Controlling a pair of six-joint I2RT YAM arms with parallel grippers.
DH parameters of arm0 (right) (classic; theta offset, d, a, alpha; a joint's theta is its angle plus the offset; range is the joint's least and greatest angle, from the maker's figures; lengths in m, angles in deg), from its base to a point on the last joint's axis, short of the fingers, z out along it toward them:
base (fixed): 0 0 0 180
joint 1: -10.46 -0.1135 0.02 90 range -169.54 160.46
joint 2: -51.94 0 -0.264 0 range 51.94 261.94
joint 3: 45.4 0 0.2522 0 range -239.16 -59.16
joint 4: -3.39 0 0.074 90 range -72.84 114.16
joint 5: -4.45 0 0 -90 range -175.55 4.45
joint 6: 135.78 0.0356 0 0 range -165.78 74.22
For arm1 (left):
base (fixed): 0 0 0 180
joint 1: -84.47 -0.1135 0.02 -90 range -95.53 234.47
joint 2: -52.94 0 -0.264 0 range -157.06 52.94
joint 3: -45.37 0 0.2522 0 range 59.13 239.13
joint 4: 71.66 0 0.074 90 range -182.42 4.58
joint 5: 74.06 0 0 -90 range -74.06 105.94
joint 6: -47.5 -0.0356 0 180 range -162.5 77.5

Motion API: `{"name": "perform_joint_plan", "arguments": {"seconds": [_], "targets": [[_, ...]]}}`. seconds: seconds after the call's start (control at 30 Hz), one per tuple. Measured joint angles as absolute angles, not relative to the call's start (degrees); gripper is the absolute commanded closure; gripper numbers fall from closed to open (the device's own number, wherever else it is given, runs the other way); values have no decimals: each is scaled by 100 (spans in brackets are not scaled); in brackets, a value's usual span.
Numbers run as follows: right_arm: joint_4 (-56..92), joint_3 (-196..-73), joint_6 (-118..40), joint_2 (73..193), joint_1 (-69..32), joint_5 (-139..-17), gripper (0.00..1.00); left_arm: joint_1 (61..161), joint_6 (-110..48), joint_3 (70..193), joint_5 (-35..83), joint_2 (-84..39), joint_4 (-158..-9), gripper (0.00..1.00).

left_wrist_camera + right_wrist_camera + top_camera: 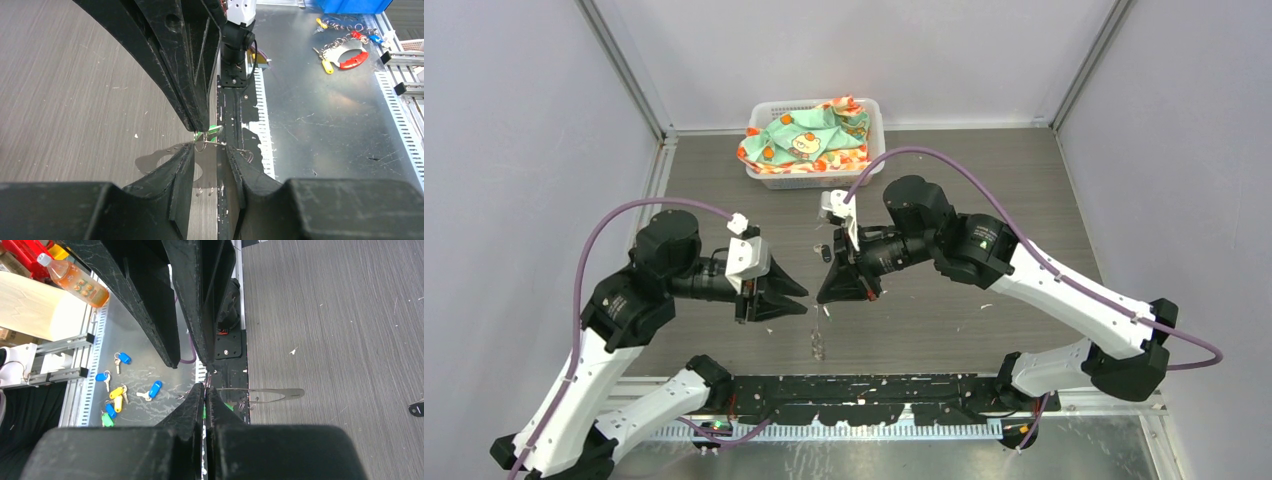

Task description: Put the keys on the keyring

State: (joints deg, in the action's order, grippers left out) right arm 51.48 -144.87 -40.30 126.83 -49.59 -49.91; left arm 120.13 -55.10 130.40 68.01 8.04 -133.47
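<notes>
1 white basket (796, 181), patterned cloth (809, 140) inside, right tool (205, 386) closed

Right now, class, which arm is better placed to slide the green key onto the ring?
Left, I judge. The right gripper is shut on the wire ring. The left gripper stands part open beside them, no key visible in it.
</notes>
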Motion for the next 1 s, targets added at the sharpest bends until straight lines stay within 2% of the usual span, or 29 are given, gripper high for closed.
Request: {"name": "perform_joint_plan", "arguments": {"seconds": [0.37,0.4,0.53,0.67,0.73,0.87,1.0], "targets": [[5150,-14544,-4033,12784,-5011,-4952,99,12013,-5661,13033,6797,423,-13395,75],[5150,-14544,-4033,12784,-5011,-4952,99,12013,-5668,13031,6797,415,-13406,77],[5150,-14573,-4039,12812,-5014,-4954,99,12015,-5683,13025,6829,439,-13450,98],[5150,-14579,-4052,12823,-5014,-4950,99,12013,-5692,13025,6886,458,-13487,100],[5153,-14581,-4052,12823,-5018,-4954,92,12013,-5692,13027,6913,458,-13498,100],[5113,-14573,-3978,12814,-5020,-5197,67,12008,-5650,13016,6917,467,-13496,100],[4635,-14183,-3808,12517,-5018,-5704,64,12008,-5331,12802,6856,607,-13231,100]]}}
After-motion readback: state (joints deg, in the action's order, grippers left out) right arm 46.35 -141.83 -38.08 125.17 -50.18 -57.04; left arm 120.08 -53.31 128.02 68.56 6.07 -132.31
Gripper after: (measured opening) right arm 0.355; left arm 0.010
